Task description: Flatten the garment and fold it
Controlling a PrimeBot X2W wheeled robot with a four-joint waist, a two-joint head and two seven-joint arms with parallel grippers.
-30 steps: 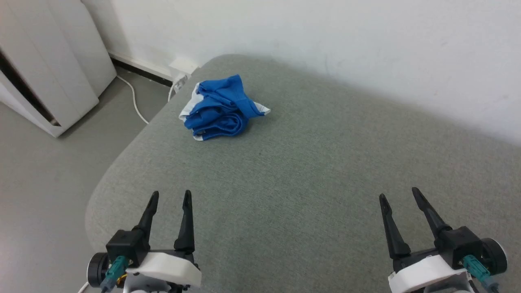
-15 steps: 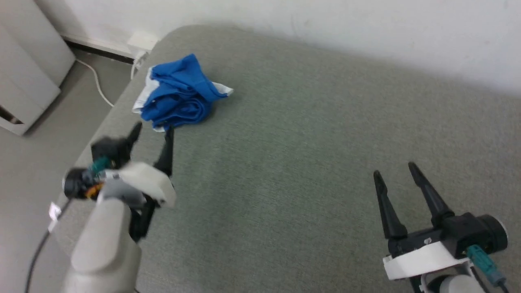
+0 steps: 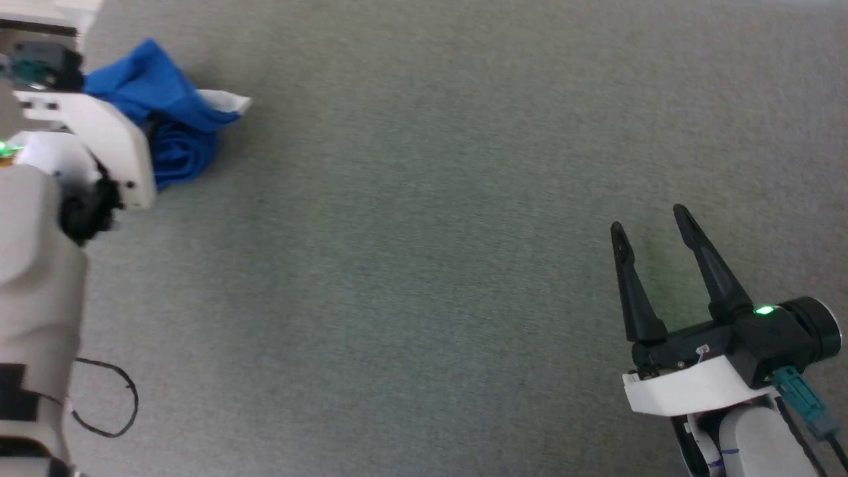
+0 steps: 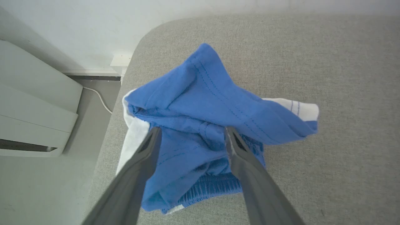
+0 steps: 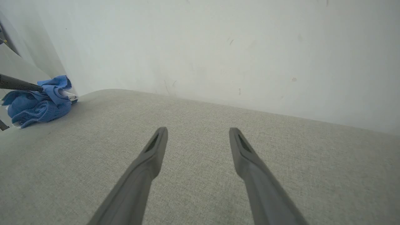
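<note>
The garment (image 4: 203,87) is a crumpled heap of bright blue shorts with a white side stripe and ribbed waistband, lying near the left end of the grey-green cushion (image 4: 343,93). My left gripper (image 4: 192,129) is open, its fingers straddling the middle of the heap; whether they touch the cloth I cannot tell. In the head view the garment (image 3: 175,116) sits top left, partly covered by my left arm's white wrist (image 3: 106,149). My right gripper (image 3: 650,220) stands open over bare cushion at the lower right, far from the garment (image 5: 37,103), and it (image 5: 198,129) holds nothing.
The cushion's rounded left edge (image 4: 107,131) drops to a grey floor with a white cable (image 4: 100,100) and a white cabinet (image 4: 31,109). A white wall (image 5: 218,47) backs the cushion. A loose black cable (image 3: 109,397) hangs by my left arm.
The head camera has tilted down and turned. My left arm has reached forward and left until its open gripper is over the garment. The right gripper has moved less, and sunk a little.
</note>
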